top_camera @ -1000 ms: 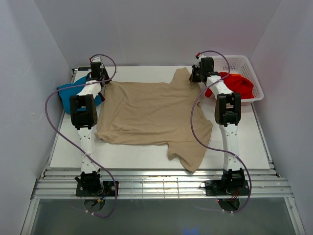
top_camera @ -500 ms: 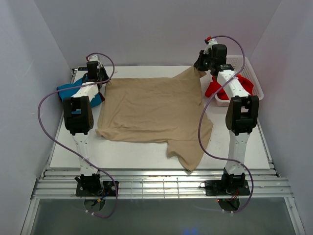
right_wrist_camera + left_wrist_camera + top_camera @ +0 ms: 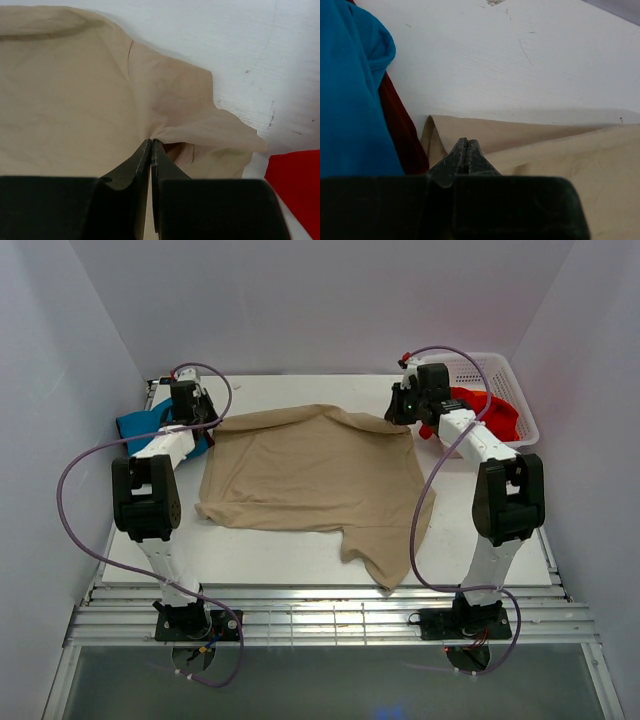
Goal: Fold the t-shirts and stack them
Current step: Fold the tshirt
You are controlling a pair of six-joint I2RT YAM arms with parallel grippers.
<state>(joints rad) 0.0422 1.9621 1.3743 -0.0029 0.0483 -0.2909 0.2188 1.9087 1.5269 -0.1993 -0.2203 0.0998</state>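
The tan-beige t-shirt [image 3: 310, 475] lies spread across the table, its far edge raised in a fold. My left gripper [image 3: 207, 424] is shut on the shirt's far left corner [image 3: 470, 135]. My right gripper [image 3: 398, 418] is shut on its far right corner [image 3: 200, 130]. The teal-blue t-shirt [image 3: 135, 428] lies at the far left, under my left arm; it fills the left of the left wrist view [image 3: 350, 95], with the dark red t-shirt [image 3: 402, 130] beneath it. The bright red t-shirt [image 3: 482, 410] lies in the basket and shows in the right wrist view [image 3: 295, 175].
A white plastic lattice basket [image 3: 500, 375] stands at the far right corner of the table [image 3: 300, 555]. One sleeve of the tan shirt [image 3: 385, 560] reaches toward the front edge. Purple cables loop from both arms.
Both grippers, holding the tan shirt's far corners, have moved up and toward the near side. The far edge that was low now hangs in a raised fold over the shirt.
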